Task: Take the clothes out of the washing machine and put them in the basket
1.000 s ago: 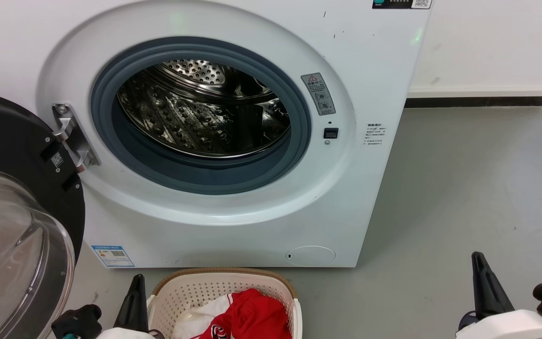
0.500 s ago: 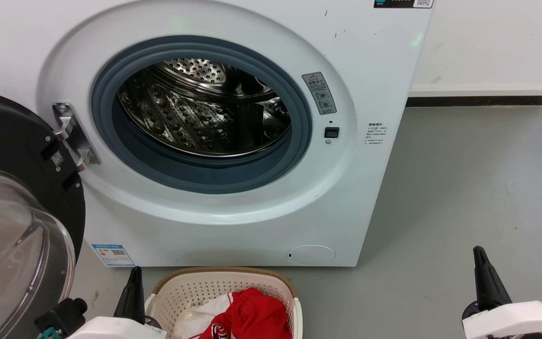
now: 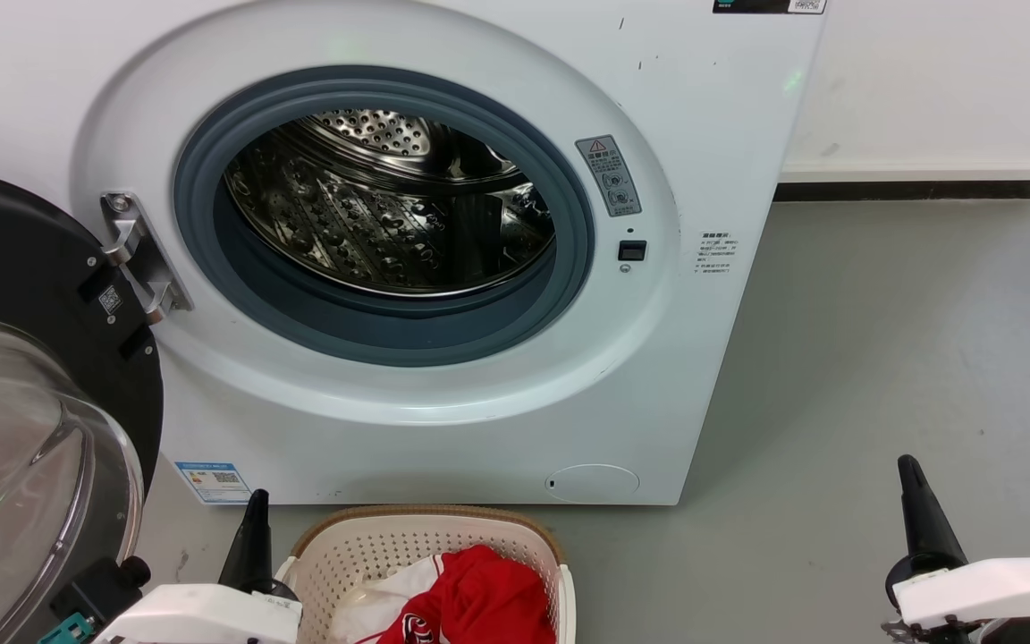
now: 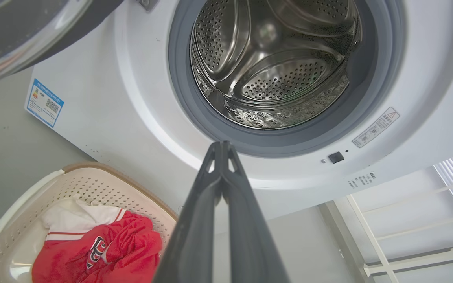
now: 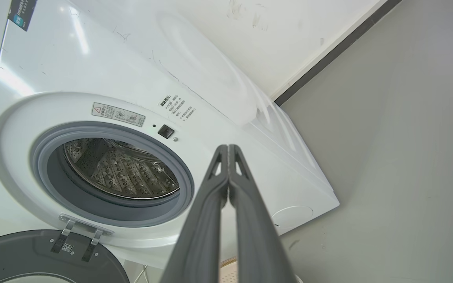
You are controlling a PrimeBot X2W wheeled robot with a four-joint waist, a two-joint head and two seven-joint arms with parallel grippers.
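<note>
Smooth grey floor [image 3: 882,340] meets a white wall [image 3: 926,80] at dark skirting [image 3: 908,191]; both jaws clenched, seemingly empty.

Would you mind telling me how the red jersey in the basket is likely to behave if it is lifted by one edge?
The red jersey lies crumpled in folds in the basket, so it is probably floppy and would drape. It looks thin, so likely light. It overlaps the white cloth, which might drag up too.
</note>
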